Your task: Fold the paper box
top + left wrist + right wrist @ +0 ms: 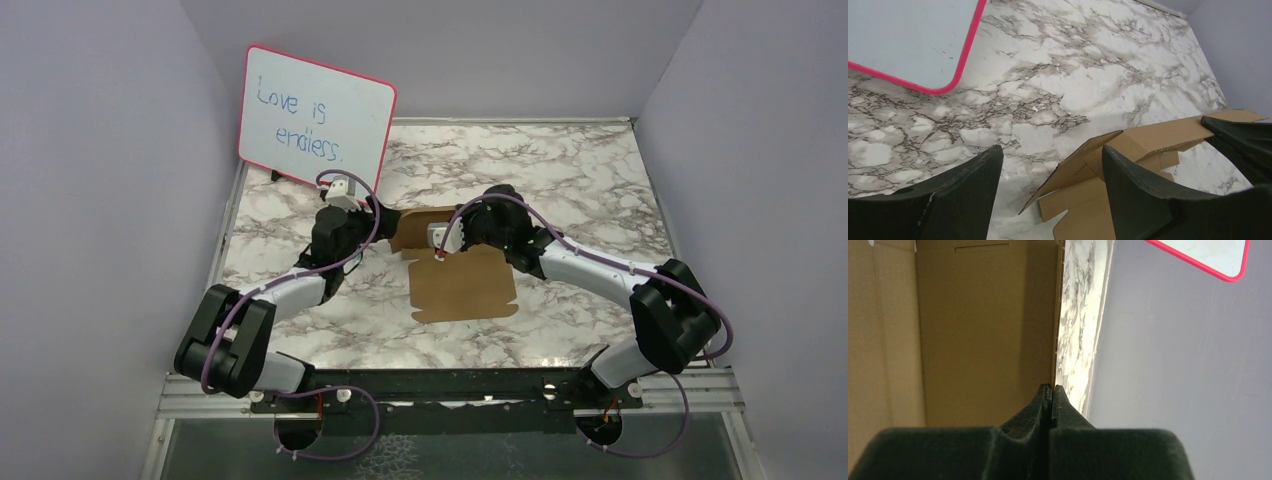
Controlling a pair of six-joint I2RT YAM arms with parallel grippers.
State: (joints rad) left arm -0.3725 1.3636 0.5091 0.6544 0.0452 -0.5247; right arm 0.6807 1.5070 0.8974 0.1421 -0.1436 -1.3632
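— Location of the paper box (465,285)?
— Centre of the desk (560,180), lying flat, far flap (1148,137) raised, its fold running left to right.
— End effectors?
— Right end effector (1051,387): jaws pressed together at the flap's edge. Left end effector (1052,152): jaws spread wide, facing the flap's left end.

The left end effector (1052,152), fingers spread, hangs over the table (1073,70) beside the paper box (1153,137), one flap lifted.

The left arm (295,290) and right arm (590,268) are white tapered shells between bulky black joint housings, each trailed by a thin purple cable (377,420). A small white block (341,188) sits at each wrist; the fingers (1143,200) are matte black, broad, tapering.
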